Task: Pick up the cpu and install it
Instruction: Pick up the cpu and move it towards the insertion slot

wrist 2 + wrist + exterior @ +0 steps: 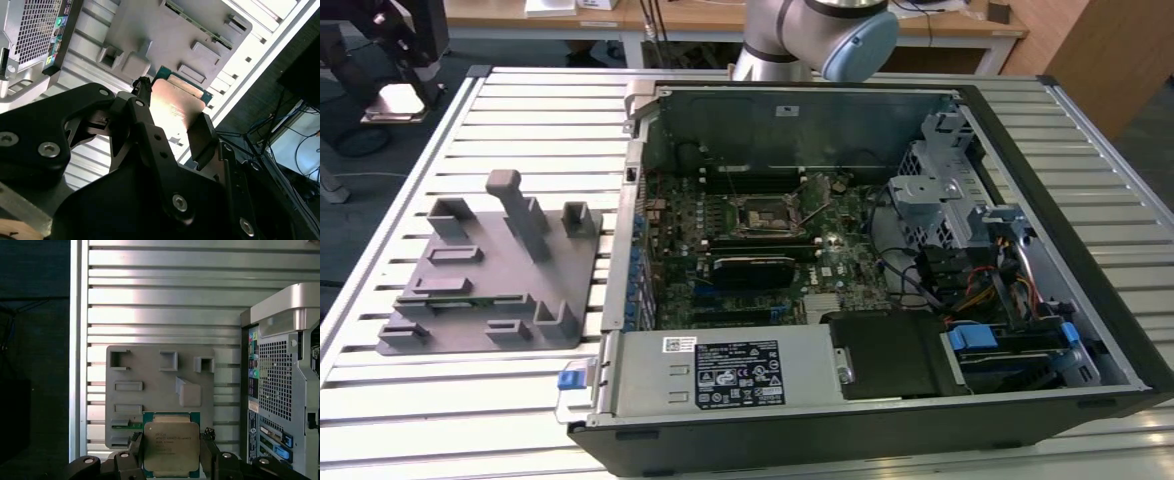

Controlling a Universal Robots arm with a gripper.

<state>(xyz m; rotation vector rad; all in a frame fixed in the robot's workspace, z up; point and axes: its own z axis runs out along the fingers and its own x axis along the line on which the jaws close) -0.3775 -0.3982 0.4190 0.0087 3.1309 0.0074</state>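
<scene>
Partly open, the pincer (171,441) grips the cpu (171,450) by its opposite edges.

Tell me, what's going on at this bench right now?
The arm's gripper is shut on the cpu, gripping it by two opposite edges and holding it in the air above the grey fixture. The open computer case stands beside the fixture; the cpu is not yet installed in it.

Table (440,400): fixture (480,290) on it, just beside PC case (1067,250), at exterior view's left. Case on same table, open side up. Inside: mobo (841,260), socket (767,212) approx. ctr; PSU (720,375) along near wall. Arm base (814,35) behind case. First wrist view: cpu (171,447) clamped betw. gripper (171,460) fingers, fixture beyond it.
</scene>
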